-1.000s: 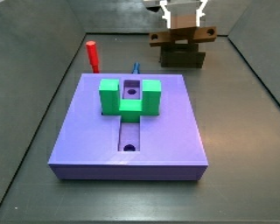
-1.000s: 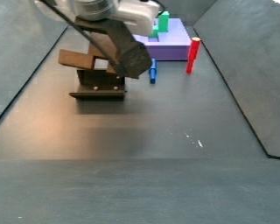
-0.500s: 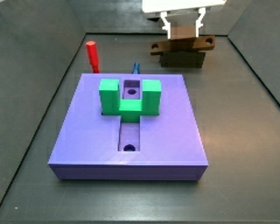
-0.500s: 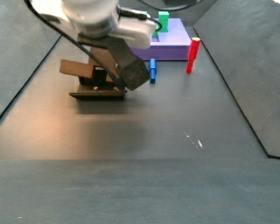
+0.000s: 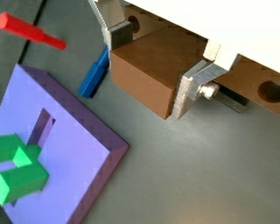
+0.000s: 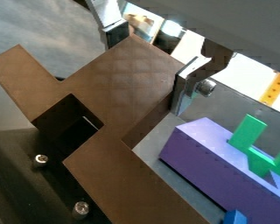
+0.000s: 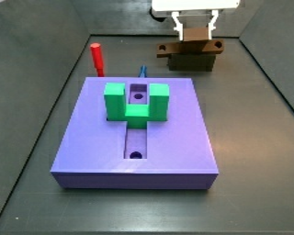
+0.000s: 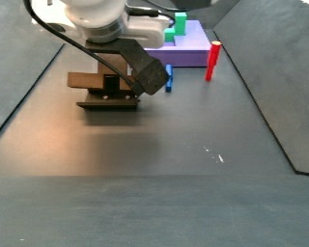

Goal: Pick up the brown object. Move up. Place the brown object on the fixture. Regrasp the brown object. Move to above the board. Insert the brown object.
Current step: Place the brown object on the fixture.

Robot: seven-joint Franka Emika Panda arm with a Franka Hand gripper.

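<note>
Down has come the claw since a second ago: in the earlier side pictures it held the tan-brown flat bar tilted and clear above the small dark olive-grey walled holder, and half a second ago lower, nearly touching. Now the bar lies level across the holder's top, so the drop looks all but finished.

From left to right in a side view, the red upright peg (image 7: 96, 59) stands well off to the claw's left, the thin blue piece (image 7: 143, 71) lies nearer, and then comes the two-finger gripper (image 7: 195, 39), directly over the fixture (image 7: 194, 61) at the far end of the floor. The lavender-purple slab (image 7: 136, 133) with its green U-shaped block (image 7: 135, 101) sits well in front of the claw, toward the camera.

The silver finger plates (image 5: 199, 80) are clenched on the brown object (image 5: 166, 72); in both wrist views the pads press its two faces, with the bar (image 6: 119, 92) filling the gap between them. Its long axis runs crosswise to the fingers, sticking out on both sides, and the end with the round hole (image 5: 271, 89) juts past one finger.

What the coming move turns on, I judge, is that the bar sits straight below the claw, resting on or just above the holder's walls (image 8: 111, 100); contact cannot be confirmed. Releasing should leave it propped for a fresh grip.
</note>
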